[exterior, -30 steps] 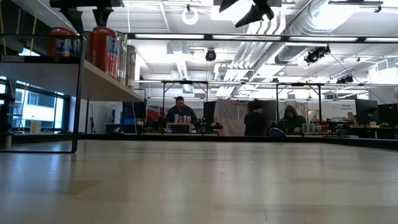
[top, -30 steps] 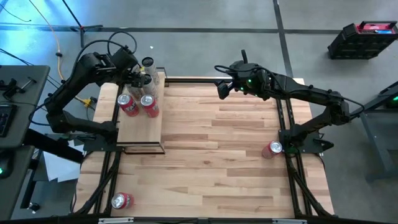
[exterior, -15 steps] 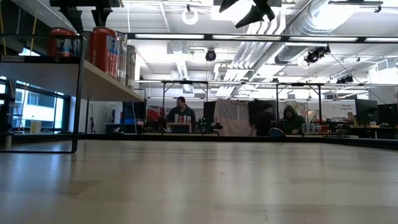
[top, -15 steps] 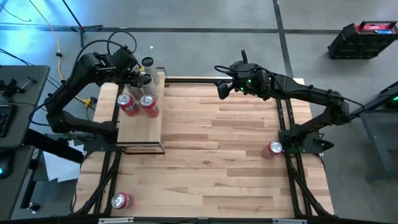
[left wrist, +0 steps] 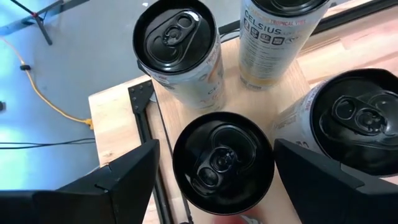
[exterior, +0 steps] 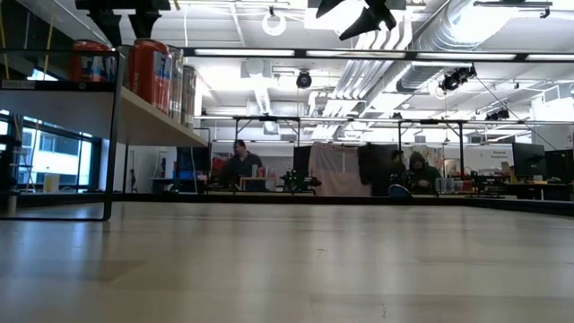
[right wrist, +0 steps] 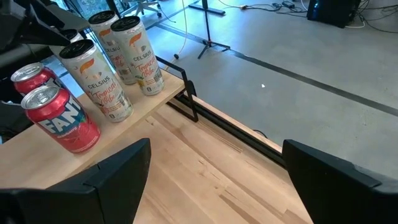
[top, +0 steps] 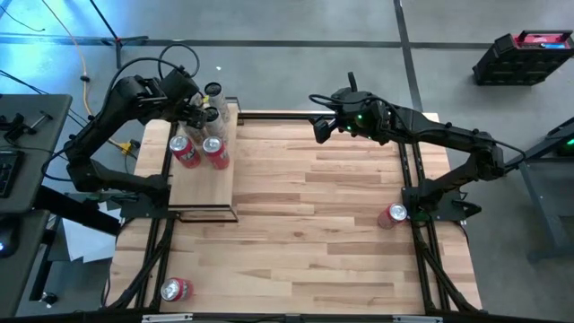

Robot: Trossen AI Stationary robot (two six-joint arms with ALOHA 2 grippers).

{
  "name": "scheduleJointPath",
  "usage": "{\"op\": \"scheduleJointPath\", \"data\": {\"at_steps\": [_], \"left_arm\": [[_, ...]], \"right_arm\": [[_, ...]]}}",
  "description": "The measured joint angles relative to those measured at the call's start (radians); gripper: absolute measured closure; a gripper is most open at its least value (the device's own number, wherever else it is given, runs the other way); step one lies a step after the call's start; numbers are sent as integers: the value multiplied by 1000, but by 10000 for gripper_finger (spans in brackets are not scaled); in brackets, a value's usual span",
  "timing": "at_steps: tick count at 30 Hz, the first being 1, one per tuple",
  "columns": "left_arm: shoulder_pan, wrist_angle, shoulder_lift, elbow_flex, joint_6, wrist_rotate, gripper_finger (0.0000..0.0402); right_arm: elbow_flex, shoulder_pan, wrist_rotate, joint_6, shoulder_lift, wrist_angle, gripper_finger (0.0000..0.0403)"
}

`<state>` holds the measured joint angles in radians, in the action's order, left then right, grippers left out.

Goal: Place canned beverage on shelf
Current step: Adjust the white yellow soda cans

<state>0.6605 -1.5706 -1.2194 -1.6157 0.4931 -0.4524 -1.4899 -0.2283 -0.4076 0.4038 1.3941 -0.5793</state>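
Hovering with fingers spread around a black-topped can (left wrist: 222, 162), the left end effector (left wrist: 211, 180) sits over the shelf (top: 202, 184), where white cans (right wrist: 102, 81) and red cans (top: 186, 151) stand. Across the table (top: 314, 224), the right end effector (top: 320, 127) hangs spread, empty.

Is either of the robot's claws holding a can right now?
No: the left gripper stands open above the cans on the shelf, and the right gripper is open and empty.
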Motion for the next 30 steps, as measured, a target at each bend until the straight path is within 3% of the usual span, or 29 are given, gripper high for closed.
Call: {"op": "scheduleJointPath", "data": {"at_steps": [21,30], "left_arm": [[0,-1,0,-2,-41,-8,96],[0,9,0,-109,-42,24,96]], "right_arm": [[0,0,0,-1,0,0,55],[0,0,0,-2,0,0,55]]}}
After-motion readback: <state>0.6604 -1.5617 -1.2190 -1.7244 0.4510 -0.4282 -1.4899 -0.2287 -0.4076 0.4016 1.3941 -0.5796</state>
